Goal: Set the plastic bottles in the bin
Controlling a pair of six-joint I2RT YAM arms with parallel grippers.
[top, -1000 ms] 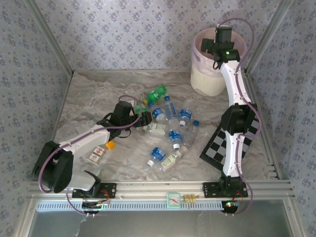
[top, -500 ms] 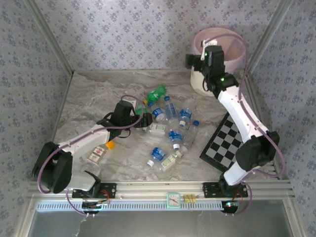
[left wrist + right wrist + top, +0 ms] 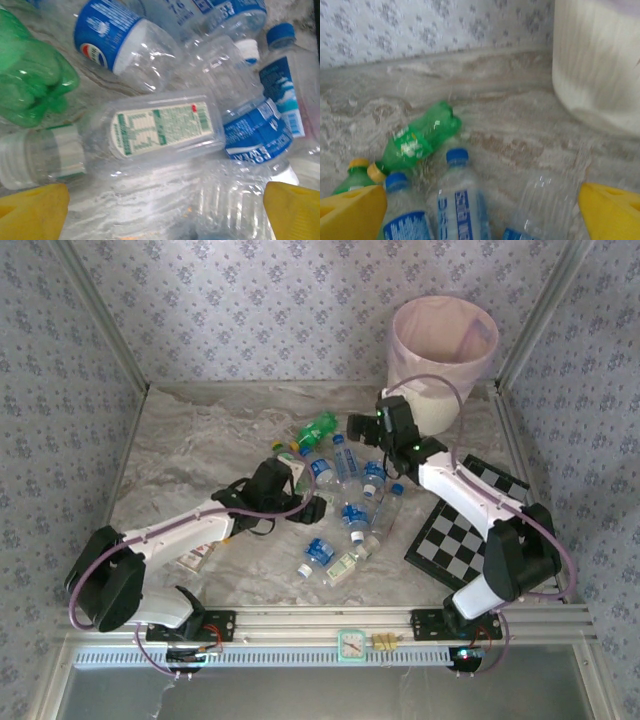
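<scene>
Quick look at the rig: the plastic bottles (image 3: 352,512) are lying on their sides in a loose heap mid-table (image 3: 200,430). The bin (image 3: 465,375) stands upright at the far right corner, just beyond the heap (pink liner folded over its rim).

The left gripper (image 3: 312,502) is down at the left edge of the heap, jaws spread all the way and nothing btwn them. From its wrist cam the yellow fingertips (image 3: 35,210) sit at the bottom corners. A clear pale-label bottle (image 3: 160,127) lies crosswise just ahead of them, white cap to the left. There's a green bottle base (image 3: 30,85) right beside its cap end, and a blue-label bottle (image 3: 107,35) plus more blue ones crowd the top and right. Can't tell if the fingers touch anything tbh.

The right gripper (image 3: 360,427) is at the far side of the heap, also wide open and empty, well above the marble. Its wrist cam shows a yellow-capped green bottle (image 3: 417,137) on its side ahead, and a blue-capped bottle (image 3: 457,200) closer in, roughly btwn the fingers. The bin's cream wall is at upper right.

Other stuff: a checkerboard (image 3: 455,535) lies flat by the right arm, and a red-and-white packet (image 3: 195,555) sits next to the left arm.
</scene>
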